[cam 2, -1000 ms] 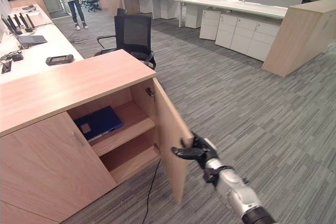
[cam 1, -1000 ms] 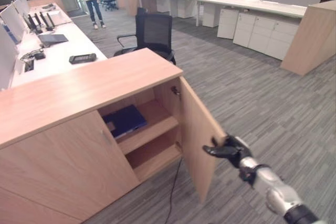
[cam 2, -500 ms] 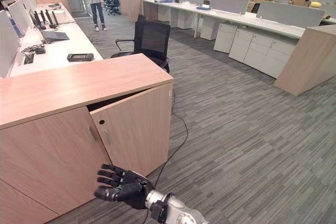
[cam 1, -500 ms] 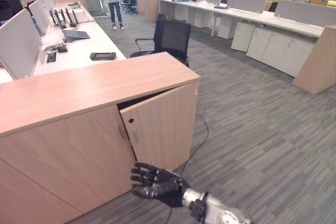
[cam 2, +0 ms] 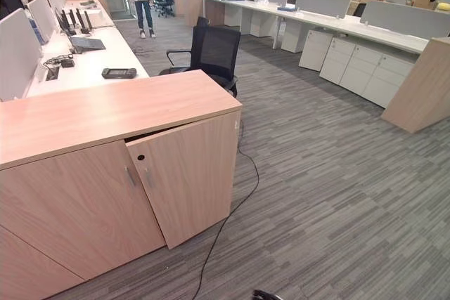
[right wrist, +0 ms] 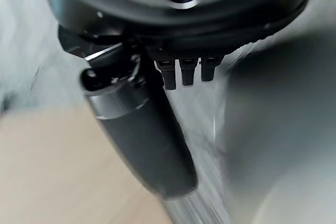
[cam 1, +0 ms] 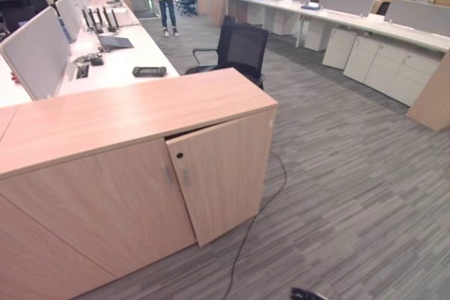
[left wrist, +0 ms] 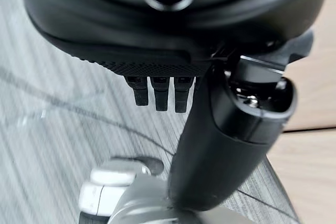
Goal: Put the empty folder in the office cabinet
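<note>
in front, light-wood cabinet (cam 1: pixel 140 173) w/ door (cam 1: pixel 221 173) nearly shut; both hands (left wrist: pixel 157 95) (right wrist: pixel 184 74) empty, fingers straight.

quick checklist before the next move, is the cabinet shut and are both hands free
1. Cabinet door shut: not ok, a dark gap shows along its top edge.
2. Folder inside the cabinet: cannot tell, the door hides the shelves.
3. Left hand free: ok, fingers straight, nothing held.
4. Right hand free: ok, fingers straight, nothing held.
5. Floor before the door: not ok, a black cable runs across it.
</note>
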### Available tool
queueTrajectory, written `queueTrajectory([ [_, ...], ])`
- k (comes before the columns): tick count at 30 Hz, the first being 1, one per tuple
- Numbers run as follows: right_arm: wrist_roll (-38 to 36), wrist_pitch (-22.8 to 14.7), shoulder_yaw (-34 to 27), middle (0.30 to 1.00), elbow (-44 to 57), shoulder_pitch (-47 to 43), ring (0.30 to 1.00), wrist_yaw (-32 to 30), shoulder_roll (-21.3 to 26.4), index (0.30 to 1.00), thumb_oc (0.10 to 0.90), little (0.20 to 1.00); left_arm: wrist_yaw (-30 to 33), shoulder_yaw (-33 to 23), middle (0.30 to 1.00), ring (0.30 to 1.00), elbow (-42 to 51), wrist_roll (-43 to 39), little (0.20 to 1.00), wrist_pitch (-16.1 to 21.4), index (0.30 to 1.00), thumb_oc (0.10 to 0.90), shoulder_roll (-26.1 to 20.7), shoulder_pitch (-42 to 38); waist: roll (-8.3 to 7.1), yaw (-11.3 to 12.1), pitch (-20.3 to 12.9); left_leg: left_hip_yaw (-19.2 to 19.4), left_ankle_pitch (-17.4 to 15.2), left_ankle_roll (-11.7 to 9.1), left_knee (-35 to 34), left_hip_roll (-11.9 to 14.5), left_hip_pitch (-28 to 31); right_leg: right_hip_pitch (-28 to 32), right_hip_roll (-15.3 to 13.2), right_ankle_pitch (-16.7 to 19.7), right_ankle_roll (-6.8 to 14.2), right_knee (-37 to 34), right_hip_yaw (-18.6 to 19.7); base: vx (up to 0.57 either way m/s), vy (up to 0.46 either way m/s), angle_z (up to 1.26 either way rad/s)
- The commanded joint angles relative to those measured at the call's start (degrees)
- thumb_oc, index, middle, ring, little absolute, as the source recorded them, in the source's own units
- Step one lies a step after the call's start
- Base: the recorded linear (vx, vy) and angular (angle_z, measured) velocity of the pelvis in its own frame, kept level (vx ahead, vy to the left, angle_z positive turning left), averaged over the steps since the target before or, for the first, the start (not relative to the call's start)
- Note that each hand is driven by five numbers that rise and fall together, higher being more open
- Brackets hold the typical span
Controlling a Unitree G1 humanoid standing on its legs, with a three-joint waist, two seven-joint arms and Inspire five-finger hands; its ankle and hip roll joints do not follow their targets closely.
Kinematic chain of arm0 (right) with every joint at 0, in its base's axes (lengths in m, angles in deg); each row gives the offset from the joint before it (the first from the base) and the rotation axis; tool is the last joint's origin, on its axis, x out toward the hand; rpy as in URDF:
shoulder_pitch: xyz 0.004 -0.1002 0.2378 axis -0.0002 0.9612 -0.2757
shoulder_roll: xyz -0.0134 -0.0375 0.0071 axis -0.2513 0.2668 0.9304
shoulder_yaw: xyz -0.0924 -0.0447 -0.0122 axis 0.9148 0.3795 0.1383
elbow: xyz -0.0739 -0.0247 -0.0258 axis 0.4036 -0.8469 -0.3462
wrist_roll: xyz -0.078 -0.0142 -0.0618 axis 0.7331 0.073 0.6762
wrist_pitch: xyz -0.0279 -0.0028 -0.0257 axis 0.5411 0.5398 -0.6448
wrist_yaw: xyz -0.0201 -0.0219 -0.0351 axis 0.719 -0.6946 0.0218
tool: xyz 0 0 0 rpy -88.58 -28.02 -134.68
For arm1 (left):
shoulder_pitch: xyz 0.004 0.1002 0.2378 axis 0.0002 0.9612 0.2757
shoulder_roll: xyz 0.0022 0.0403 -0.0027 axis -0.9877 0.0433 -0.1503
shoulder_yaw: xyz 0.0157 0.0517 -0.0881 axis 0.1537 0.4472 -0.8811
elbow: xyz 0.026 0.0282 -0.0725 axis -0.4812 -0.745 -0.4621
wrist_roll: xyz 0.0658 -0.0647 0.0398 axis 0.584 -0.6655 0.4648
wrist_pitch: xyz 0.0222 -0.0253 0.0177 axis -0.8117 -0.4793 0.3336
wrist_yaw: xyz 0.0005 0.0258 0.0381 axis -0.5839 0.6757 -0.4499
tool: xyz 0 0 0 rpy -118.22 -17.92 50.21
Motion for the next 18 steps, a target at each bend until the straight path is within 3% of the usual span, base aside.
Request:
queueTrajectory([
  [1,-3.89,-1.51,-3.36,0.9,-3.53,-3.36,0.9,-4.93,-2.39,0.9,0.8,0.9,2.36,1.2,0.9,0.9,-0.4,2.83,0.9,2.98,0.9,0.8,0.42,-5.08,-0.91,-0.16,0.17,-4.56,-1.66,-0.99,-0.23,-1.24,-2.93,4.44,1.44,-7.88,2.73,0.35,0.38,0.0,0.032,0.2],
  [7,-2.5,0.27,-7.69,0.9,-9.95,-3.37,0.9,-6.05,-0.79,0.9,0.8,0.9,-3.2,1.02,0.9,0.9,-0.07,-4.86,0.9,2.21,0.9,0.8,1.46,-5.22,-0.52,-0.18,-0.07,-6.12,-1.82,-1.09,-0.23,-1.26,-2.97,5.07,1.42,-8.22,2.71,0.35,-0.85,0.0,0.024,0.16],
  [10,-6.09,0.02,-9.84,0.9,-9.34,-2.67,0.9,-5.54,-0.85,0.9,0.8,0.9,-5.02,-1.41,0.9,0.9,0.59,-11.3,0.9,2.49,0.9,0.8,2.41,-4.35,-0.67,0.23,-0.25,-7.89,-1.74,-1.25,-0.23,-1.46,-3.07,5.6,1.32,-8.52,2.5,0.35,-2.05,0.01,0.005,0.26],
  [18,-6.8,-0.74,-9.64,0.9,-8.99,-2.68,0.9,-6.07,-1.43,0.9,0.8,0.9,-3.92,-1.88,0.9,0.9,-0.89,-11.67,0.9,2.72,0.9,0.8,3.34,-3.71,-0.83,1.43,-0.11,-11.87,-1.38,-1.32,-0.23,-2.27,-3.44,6.81,1.11,-9.19,2.26,0.4,-5.21,0.0,-0.003,0.3],
])
